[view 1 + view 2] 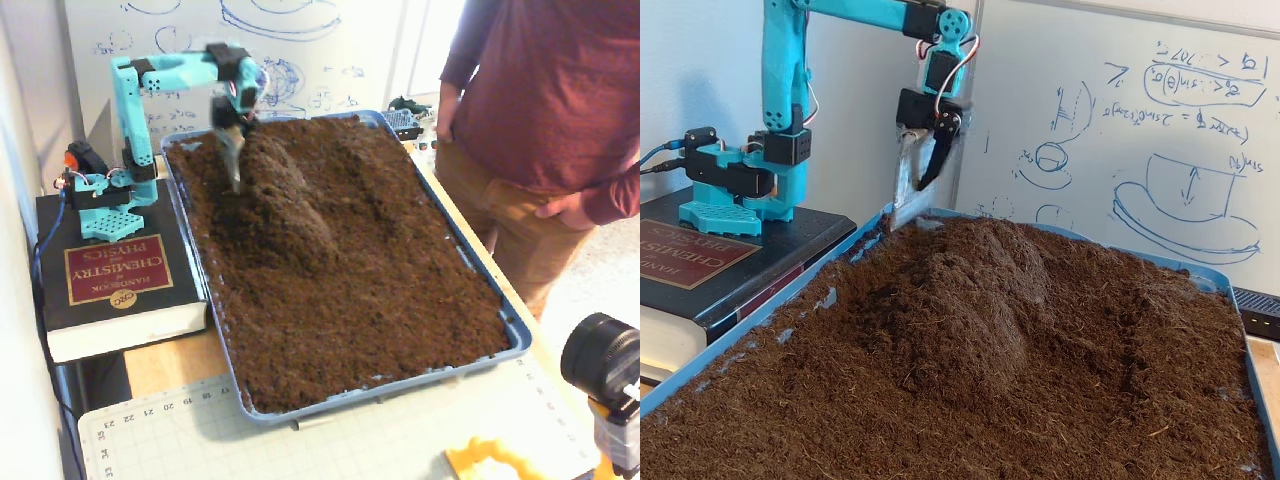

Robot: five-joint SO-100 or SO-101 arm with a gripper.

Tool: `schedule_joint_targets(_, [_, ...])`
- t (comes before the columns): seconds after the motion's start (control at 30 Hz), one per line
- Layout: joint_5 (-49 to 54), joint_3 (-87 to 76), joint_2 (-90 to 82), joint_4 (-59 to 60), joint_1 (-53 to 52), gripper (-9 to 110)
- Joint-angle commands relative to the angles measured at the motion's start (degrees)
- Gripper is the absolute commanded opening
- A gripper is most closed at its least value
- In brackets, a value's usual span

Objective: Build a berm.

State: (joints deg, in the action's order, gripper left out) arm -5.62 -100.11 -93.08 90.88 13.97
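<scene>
The berm (285,195) is a rounded, elongated hump of dark soil in the far left part of the blue tray (515,330). In a fixed view it rises as a steep mound (975,290). My gripper (234,165) hangs in the air over the tray's far left corner, just left of the berm's far end. It carries a silver blade (904,185) pointing down, clear of the soil. The black finger (933,165) lies close against the blade, so the gripper (911,205) reads as shut with nothing held.
The arm's base (100,195) stands on a thick chemistry book (110,280) left of the tray. A person (550,110) stands at the right edge. A whiteboard (1140,130) is behind. A camera lens (605,365) and a cutting mat (330,440) lie in front.
</scene>
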Motion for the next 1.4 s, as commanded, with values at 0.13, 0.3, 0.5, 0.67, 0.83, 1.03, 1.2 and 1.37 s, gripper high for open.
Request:
schedule_joint_targets(0.13, [1.67,-13.89,-7.91,-10.72,3.52,0])
schedule_joint_targets(0.3, [1.85,-32.26,-15.29,-34.45,1.93,0])
schedule_joint_targets(0.5, [1.93,-48.87,-18.28,-50.62,0.97,0])
schedule_joint_targets(0.67, [1.93,-54.05,-18.28,-50.98,1.41,0])
schedule_joint_targets(0.83, [2.02,-54.84,-17.84,-51.77,1.23,0])
schedule_joint_targets(1.03, [4.04,-48.78,-10.99,-55.9,-0.79,0])
schedule_joint_targets(1.2, [4.22,-36.83,-2.64,-60.73,-3.78,0])
schedule_joint_targets(1.37, [4.04,-28.83,0.88,-61.08,-4.22,0])
